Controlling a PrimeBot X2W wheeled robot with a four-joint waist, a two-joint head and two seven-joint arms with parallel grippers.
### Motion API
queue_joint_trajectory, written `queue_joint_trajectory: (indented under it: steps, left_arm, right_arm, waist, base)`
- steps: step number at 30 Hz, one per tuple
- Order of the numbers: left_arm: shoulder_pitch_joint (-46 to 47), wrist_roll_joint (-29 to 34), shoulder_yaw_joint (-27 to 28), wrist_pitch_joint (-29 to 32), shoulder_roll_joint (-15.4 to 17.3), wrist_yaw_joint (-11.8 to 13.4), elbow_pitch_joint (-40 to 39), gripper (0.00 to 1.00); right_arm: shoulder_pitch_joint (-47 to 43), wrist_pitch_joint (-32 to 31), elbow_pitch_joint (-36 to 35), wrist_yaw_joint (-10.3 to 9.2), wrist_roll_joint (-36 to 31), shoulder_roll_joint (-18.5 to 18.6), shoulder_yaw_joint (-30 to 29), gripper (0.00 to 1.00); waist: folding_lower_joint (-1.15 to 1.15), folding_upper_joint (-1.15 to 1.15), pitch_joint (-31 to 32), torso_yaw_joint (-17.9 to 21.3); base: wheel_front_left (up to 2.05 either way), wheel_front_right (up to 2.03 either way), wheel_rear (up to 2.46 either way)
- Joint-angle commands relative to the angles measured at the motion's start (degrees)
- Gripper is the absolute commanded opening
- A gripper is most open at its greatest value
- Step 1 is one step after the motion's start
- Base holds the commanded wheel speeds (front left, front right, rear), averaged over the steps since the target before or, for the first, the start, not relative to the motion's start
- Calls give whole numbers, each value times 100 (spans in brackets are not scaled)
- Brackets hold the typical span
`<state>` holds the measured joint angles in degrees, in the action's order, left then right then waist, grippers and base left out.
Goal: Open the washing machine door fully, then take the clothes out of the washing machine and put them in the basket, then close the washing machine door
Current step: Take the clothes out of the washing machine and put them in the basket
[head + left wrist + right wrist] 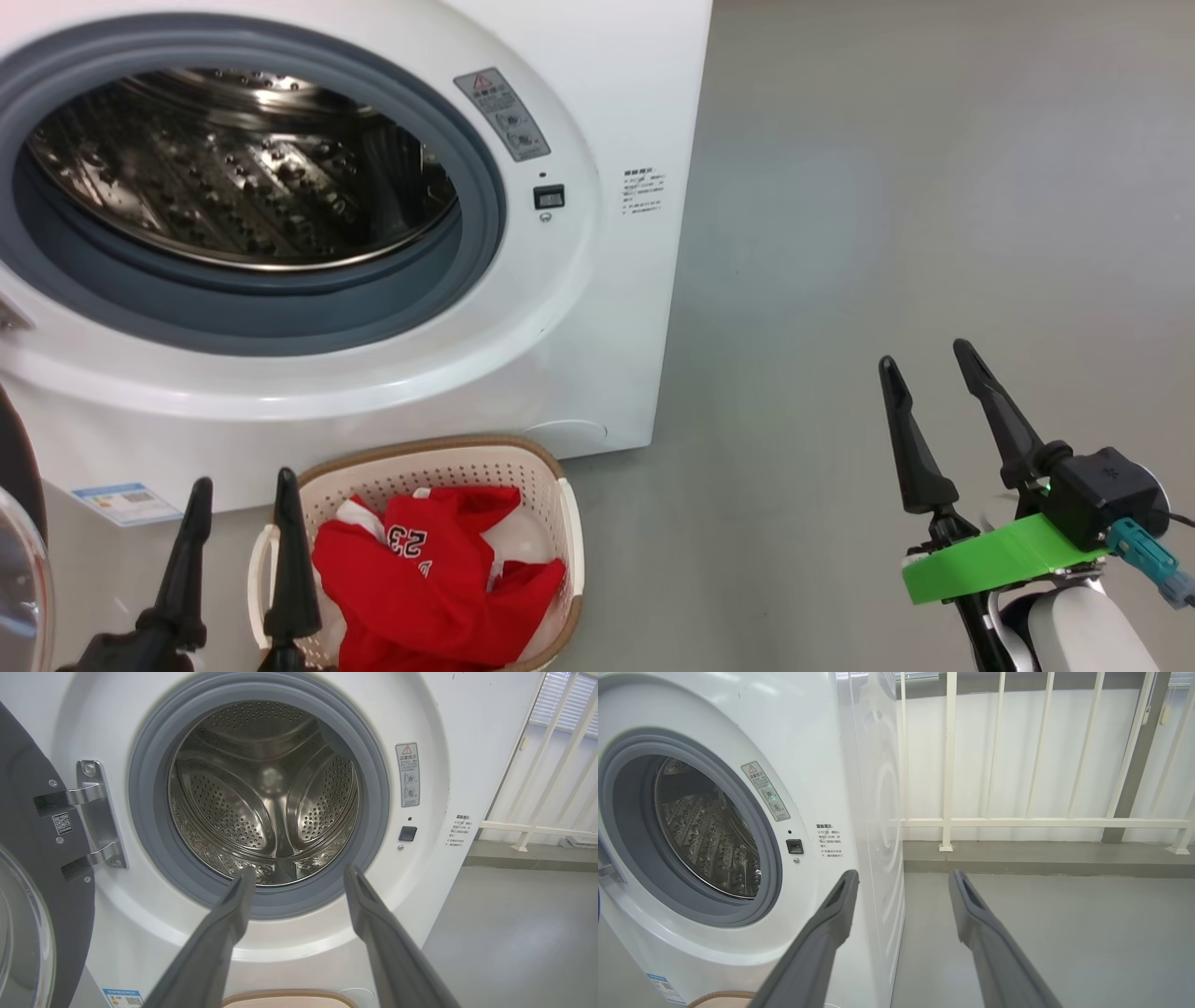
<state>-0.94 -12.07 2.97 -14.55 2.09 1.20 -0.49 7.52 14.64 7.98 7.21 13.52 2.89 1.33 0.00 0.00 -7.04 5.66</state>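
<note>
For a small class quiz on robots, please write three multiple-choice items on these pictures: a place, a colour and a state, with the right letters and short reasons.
1. Where do the clothes lie? A) in the drum B) in the basket C) on the floor
2. What colour is the gasket? A) grey B) blue C) red
3. The washing machine door is: A) shut B) taken off C) open
Answers: 1 B, the red fabric lies inside the basket in the head view; 2 A, the ring round the opening is grey; 3 C, it stands swung aside in the left wrist view.
</note>
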Motion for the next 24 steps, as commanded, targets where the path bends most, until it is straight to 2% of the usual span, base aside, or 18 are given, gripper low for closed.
queue_joint_trajectory:
  steps: [1,11,24]
  left_arm:
    - [-21,14,200,-45,79,57,-191,100]
    - [-333,102,273,-44,102,182,-290,100]
    - [-476,95,234,122,170,243,-320,100]
  right_arm:
    - [-4,36,-167,28,-8,-2,94,100]
    - [-217,36,-278,28,-28,-2,-25,100]
    - [-311,36,-315,28,57,-2,91,100]
  waist:
    - [0,0,107,48]
    - [0,0,362,82]
    - [0,0,441,59]
  base:
    - [0,0,0]
    - [0,0,0]
    - [0,0,0]
